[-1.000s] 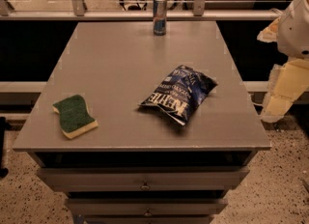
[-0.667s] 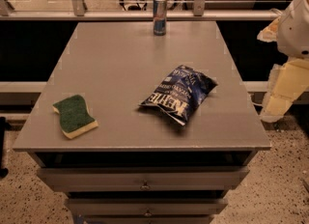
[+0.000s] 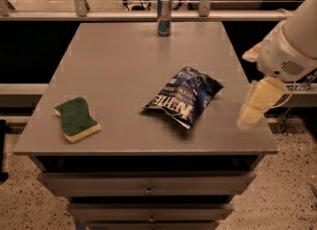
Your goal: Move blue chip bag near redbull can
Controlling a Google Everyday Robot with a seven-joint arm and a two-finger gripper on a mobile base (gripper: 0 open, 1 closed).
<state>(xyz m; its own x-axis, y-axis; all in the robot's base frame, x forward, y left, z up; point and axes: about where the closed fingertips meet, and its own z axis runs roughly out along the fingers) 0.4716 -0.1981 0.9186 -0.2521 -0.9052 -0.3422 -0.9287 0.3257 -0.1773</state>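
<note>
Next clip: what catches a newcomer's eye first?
The blue chip bag lies right of centre on the table. The end effector hangs at its right edge, apart from the bag. The redbull can stands upright at the far edge; a green sponge lies front left.

I see the blue chip bag lying flat near the centre of the grey surface. The redbull can stands upright at the far edge, well apart from the bag. A green-and-yellow sponge lies front left. The pincer hangs at the right edge, apart from the bag.
</note>
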